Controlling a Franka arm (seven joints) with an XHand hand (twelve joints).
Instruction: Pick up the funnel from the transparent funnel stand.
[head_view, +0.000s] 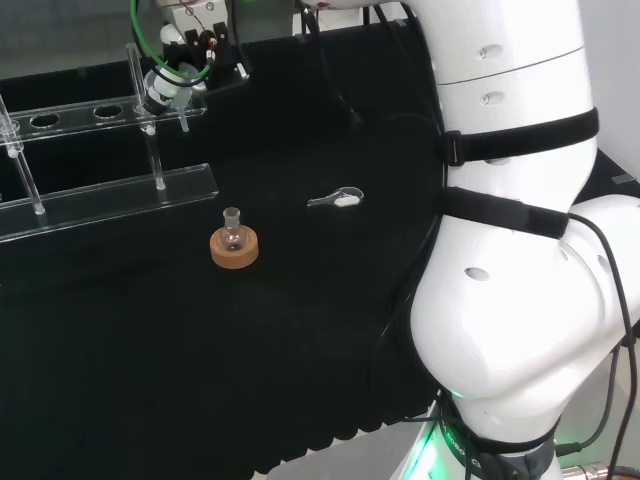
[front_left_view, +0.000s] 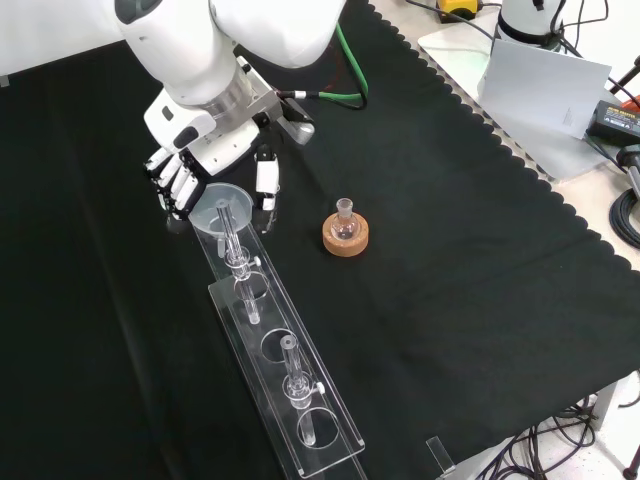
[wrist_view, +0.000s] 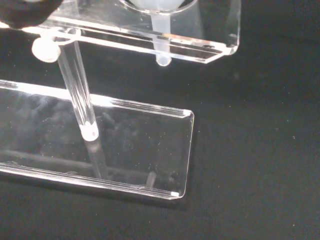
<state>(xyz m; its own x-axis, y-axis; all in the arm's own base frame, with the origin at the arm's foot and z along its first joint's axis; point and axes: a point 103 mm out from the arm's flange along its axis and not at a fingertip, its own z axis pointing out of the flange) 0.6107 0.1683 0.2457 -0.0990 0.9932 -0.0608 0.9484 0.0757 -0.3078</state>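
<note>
A black cloth (front_left_view: 450, 300) with a scalloped edge covers the bench; past that edge in the front view lie a pale tabletop, cables and a grey box. On the cloth a long clear stand (front_left_view: 300, 410) runs away from the hand, two plates joined by thin posts, with round holes along its upper plate. The funnel (front_left_view: 222, 208) sits in the end hole nearest the hand, its stem (wrist_view: 161, 42) hanging down through the plate. The hand (front_left_view: 205, 160) is right at that end, fingers (front_left_view: 175, 190) on one side of the funnel's rim and the thumb (front_left_view: 266, 185) on the other, partly curled around it; I cannot tell whether they are touching it. Just beside the stand a small glass flask (front_left_view: 345, 222) rests on a cork ring (front_left_view: 346, 238). In the head view a small white scoop (head_view: 338, 199) lies on the cloth near the arm's big white links (head_view: 510, 250).
</note>
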